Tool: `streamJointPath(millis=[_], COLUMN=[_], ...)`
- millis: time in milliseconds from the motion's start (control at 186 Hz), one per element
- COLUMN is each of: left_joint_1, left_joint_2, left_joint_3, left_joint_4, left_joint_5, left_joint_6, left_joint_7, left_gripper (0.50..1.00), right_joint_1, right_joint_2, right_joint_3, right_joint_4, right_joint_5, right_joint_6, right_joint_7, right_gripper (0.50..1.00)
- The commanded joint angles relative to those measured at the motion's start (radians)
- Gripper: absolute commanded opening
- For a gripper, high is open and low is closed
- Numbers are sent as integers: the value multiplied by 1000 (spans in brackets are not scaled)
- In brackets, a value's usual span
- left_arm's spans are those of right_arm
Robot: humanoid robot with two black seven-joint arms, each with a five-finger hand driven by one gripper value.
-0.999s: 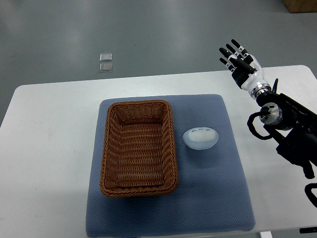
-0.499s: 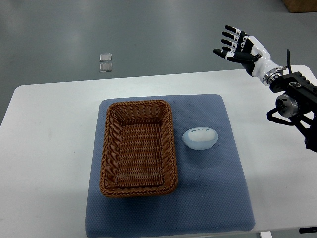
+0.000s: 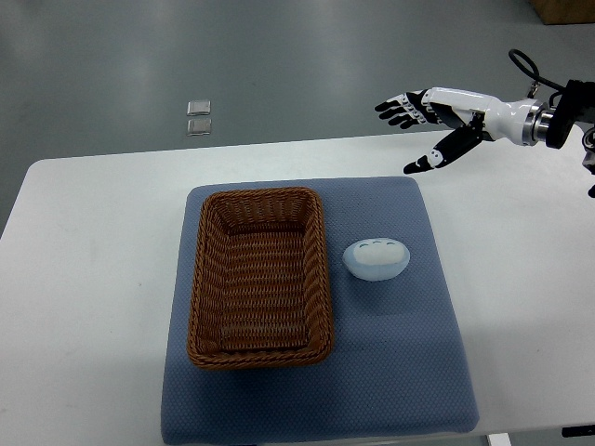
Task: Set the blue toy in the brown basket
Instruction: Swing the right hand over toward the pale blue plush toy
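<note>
A pale blue egg-shaped toy (image 3: 376, 258) lies on the blue mat (image 3: 390, 372), just right of the brown wicker basket (image 3: 259, 275). The basket has nothing in it. My right hand (image 3: 420, 125) reaches in from the right edge, high over the table's far edge, up and to the right of the toy. Its fingers are spread, thumb pointing down-left, and it holds nothing. The left arm does not show.
The white table (image 3: 84, 279) carries the mat. Grey floor lies beyond its far edge, with two small clear squares (image 3: 198, 116) on it. A brown box corner (image 3: 562, 9) shows at the top right.
My right hand has swung leftward, turning from fingers pointing away to fingers pointing left. The forearm has shifted toward the table's far edge. Toy and basket have not moved.
</note>
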State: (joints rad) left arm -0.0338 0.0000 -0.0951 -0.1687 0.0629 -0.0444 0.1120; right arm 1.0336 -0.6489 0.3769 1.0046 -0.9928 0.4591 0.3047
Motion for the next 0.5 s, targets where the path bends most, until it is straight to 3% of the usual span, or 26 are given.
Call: streamJointPath(millis=[0, 102, 344, 494], left_joint_1=[0, 0, 0, 0], left_joint_2=[0, 0, 0, 0], left_joint_3=[0, 0, 0, 0], left_joint_4=[0, 0, 0, 0], left_joint_5=[0, 0, 0, 0], left_joint_6=[0, 0, 0, 0], left_joint_7=[0, 0, 0, 0], left_gripper=[1000, 1000, 1000, 1000], right_joint_1=[13, 20, 10, -4], right_joint_2=[-9, -9, 17, 72], right_joint_3=[-1, -1, -4, -73], right_joint_4=[15, 42, 81, 77], right_joint_5=[-89, -155, -179, -233], right_joint_6=[76, 151, 152, 152], right_joint_7=[1, 1, -2, -36], right_gripper=[903, 903, 903, 901])
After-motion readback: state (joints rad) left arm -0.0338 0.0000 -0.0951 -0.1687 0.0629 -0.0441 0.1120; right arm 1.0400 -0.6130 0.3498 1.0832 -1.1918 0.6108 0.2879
